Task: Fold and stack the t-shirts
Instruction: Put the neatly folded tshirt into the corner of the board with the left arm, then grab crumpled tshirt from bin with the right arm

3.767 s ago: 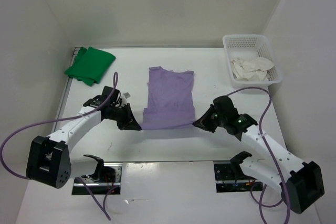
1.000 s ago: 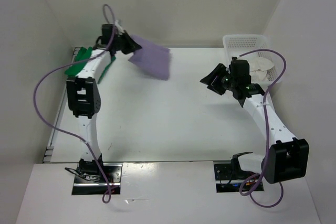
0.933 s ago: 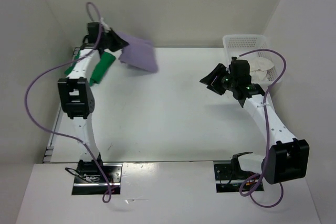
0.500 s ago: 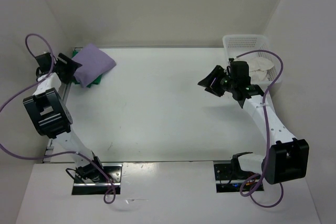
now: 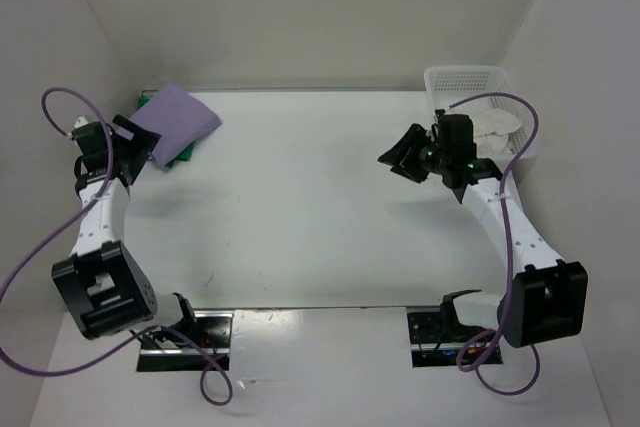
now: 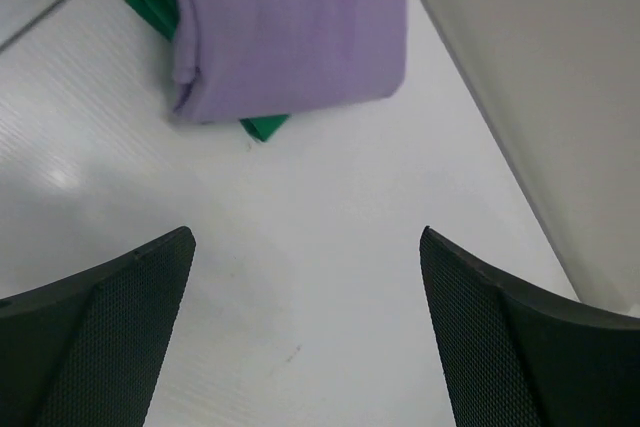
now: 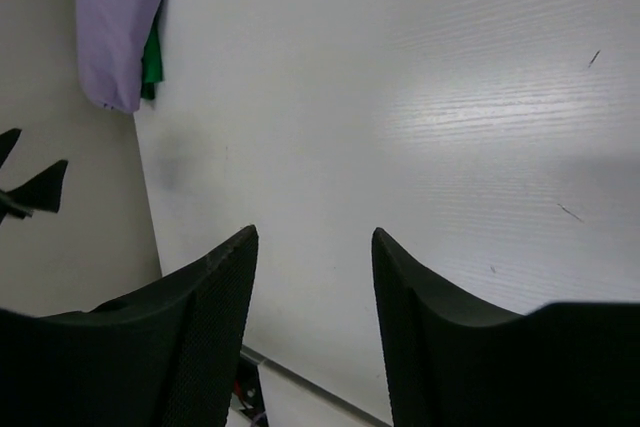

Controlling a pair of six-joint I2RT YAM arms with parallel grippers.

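The lavender-purple t-shirt [image 5: 178, 121] lies folded on top of the bright green t-shirt [image 5: 183, 154] at the far left corner of the table; only green edges show beneath it. My left gripper [image 5: 140, 153] hangs open just in front of that stack, apart from it. The left wrist view shows the purple shirt [image 6: 290, 27] and a green corner [image 6: 262, 127] beyond my open left gripper [image 6: 305, 237], with only table between the fingers. My right gripper [image 5: 393, 158] is open and empty above the table's right half. The cream-white t-shirt [image 5: 497, 127] lies crumpled in the basket.
The white lattice basket [image 5: 462, 78] stands at the far right corner, right behind my right arm. White walls close in the back and both sides. In the right wrist view the purple shirt [image 7: 115, 22] and green edge [image 7: 152, 62] lie far off by the left wall.
My left gripper carried the purple shirt to the far left corner, laid it on the green one, opened and drew back toward the near side. The right arm rose and moved toward the basket.
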